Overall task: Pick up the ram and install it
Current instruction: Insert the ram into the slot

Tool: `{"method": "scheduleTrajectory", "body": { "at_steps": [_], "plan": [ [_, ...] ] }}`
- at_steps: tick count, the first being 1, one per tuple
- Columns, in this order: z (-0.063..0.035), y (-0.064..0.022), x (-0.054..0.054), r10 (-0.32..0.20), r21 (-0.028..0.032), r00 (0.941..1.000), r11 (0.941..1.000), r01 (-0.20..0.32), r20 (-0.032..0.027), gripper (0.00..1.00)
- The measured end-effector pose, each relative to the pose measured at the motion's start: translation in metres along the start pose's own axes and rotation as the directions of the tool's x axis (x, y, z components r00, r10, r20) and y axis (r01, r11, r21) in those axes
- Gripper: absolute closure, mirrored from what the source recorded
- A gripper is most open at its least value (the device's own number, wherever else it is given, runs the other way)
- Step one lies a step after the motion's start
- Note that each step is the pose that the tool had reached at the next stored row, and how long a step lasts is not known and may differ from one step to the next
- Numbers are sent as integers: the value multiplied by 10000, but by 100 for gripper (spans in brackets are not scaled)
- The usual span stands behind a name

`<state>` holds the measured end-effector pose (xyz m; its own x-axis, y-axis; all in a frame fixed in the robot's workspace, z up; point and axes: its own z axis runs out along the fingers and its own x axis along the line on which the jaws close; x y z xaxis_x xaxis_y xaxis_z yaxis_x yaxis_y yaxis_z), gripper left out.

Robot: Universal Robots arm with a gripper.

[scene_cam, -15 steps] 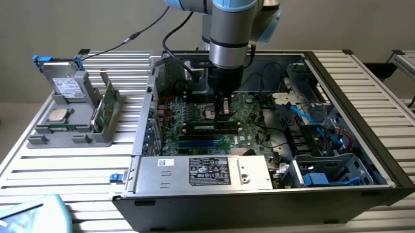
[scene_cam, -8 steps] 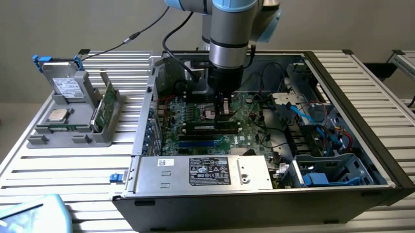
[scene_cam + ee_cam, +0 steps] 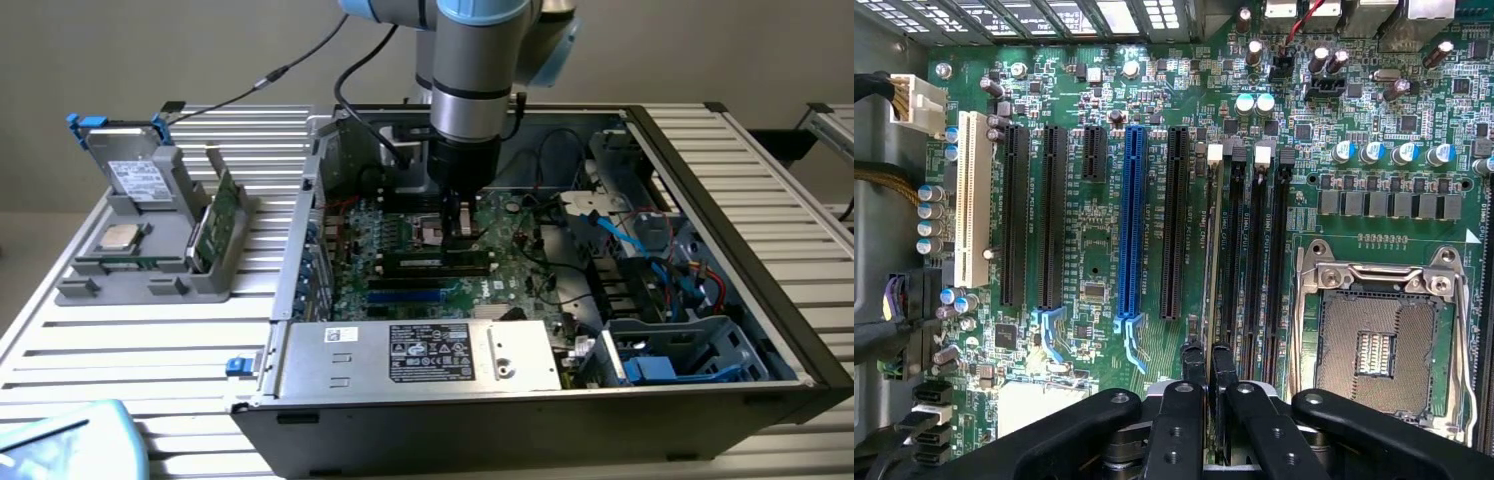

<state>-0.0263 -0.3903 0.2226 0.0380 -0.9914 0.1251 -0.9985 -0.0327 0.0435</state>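
Slatted table [image 3: 120, 340] with 1 open PC case [image 3: 534, 430]. The 1 gripper's [image 3: 1208, 352] jaws are pinching the ram [image 3: 1209, 300] edge-on, at the farthest of 4 memory slots [image 3: 1259, 260] from the 1 CPU socket [image 3: 1379, 345].

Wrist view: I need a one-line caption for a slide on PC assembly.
The gripper clamps the ram edge-on, lined up along the memory slots beside the empty processor socket.

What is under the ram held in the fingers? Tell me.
The ram, edge-on between the fingers, stands over the long memory slots on the motherboard, beside the empty processor socket. The slot directly beneath is covered by the stick itself.
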Motion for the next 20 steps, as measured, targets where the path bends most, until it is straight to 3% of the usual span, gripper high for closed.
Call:
{"method": "scheduleTrajectory", "body": {
  "at_steps": [20],
  "plan": [
    [19, -16, -2, -2, 0, 10000, 10000, 2, -5, 86]
  ]
}}
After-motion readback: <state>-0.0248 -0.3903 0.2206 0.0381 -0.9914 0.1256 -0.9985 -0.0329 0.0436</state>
